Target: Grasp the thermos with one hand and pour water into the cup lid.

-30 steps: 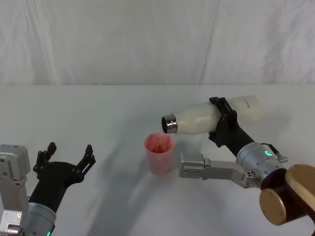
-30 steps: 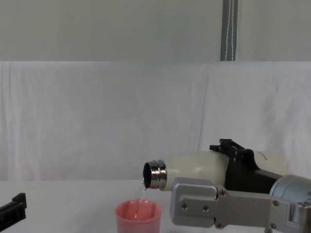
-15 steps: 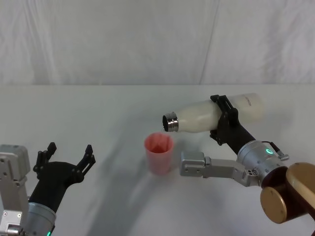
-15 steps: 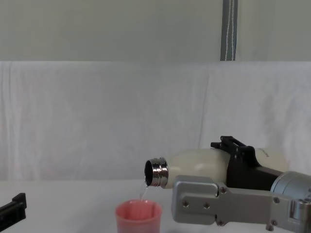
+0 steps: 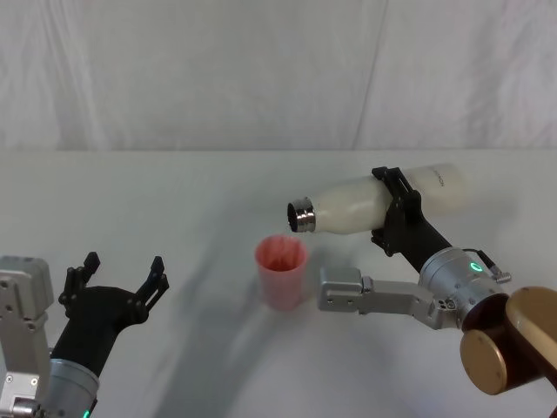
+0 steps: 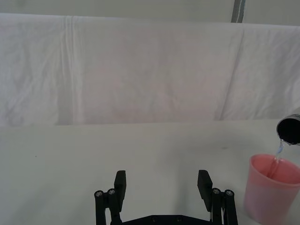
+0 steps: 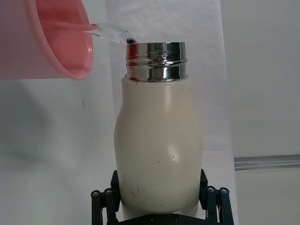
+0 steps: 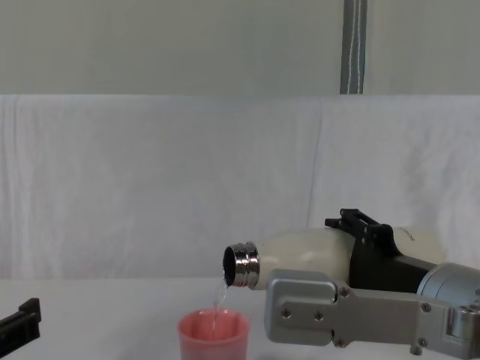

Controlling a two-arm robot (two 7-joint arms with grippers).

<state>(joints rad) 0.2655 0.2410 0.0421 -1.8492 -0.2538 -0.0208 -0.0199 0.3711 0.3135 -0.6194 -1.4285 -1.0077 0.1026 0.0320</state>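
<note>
The cream-white thermos (image 5: 357, 207) lies nearly level in the air, its steel neck (image 5: 301, 218) just above and right of the pink cup lid (image 5: 281, 271). My right gripper (image 5: 393, 209) is shut on the thermos around its middle. A thin stream of water (image 8: 219, 295) falls from the neck (image 8: 241, 266) into the cup lid (image 8: 214, 335). The right wrist view has the thermos (image 7: 158, 150) between the fingers (image 7: 106, 201), with water (image 7: 110, 33) arcing into the cup lid (image 7: 51, 42). My left gripper (image 5: 117, 280) rests open at the near left, its fingers (image 6: 120, 183) apart over bare table, left of the cup lid (image 6: 273, 187).
A white cloth hangs behind the table (image 5: 174, 200) as a backdrop (image 5: 261, 70). A grey pole (image 8: 353, 46) stands behind the backdrop. The right arm's grey housing (image 5: 357, 293) sits low, just right of the cup lid.
The thermos has risen slightly and tipped a little closer to level over the last second. Water keeps running into the cup lid. The left arm has not moved.
</note>
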